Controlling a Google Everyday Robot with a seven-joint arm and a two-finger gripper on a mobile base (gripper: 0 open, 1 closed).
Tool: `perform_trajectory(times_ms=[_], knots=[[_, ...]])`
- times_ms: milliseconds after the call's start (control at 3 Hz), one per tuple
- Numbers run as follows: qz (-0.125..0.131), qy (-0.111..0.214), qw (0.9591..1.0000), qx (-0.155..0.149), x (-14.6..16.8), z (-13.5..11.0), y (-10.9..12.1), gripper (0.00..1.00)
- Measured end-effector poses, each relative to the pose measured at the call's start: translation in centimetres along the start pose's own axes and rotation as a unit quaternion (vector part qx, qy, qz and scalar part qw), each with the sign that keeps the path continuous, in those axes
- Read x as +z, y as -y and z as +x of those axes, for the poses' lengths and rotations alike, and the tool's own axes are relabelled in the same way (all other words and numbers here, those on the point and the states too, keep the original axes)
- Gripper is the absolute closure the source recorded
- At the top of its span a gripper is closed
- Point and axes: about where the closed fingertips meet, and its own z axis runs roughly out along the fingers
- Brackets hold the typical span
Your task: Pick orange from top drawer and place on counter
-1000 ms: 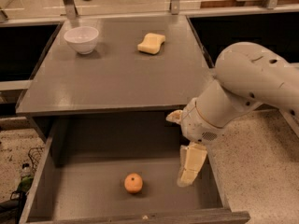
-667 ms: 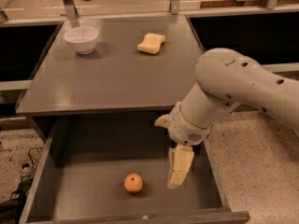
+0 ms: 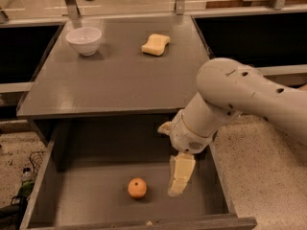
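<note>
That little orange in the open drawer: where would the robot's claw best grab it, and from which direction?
Across its widest middle, coming straight down from above. The orange is round and sits alone on the flat bottom of the top drawer, with bare floor all around it, so no side is better. The gripper hangs beside it, on the picture's right, over the drawer.
</note>
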Motion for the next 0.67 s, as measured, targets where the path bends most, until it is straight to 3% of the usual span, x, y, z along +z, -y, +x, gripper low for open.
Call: perform_trajectory(times_ms=[667], knots=[[0.006, 0.000, 0.9998, 0.020, 2.6, 0.3, 0.3, 0.00]])
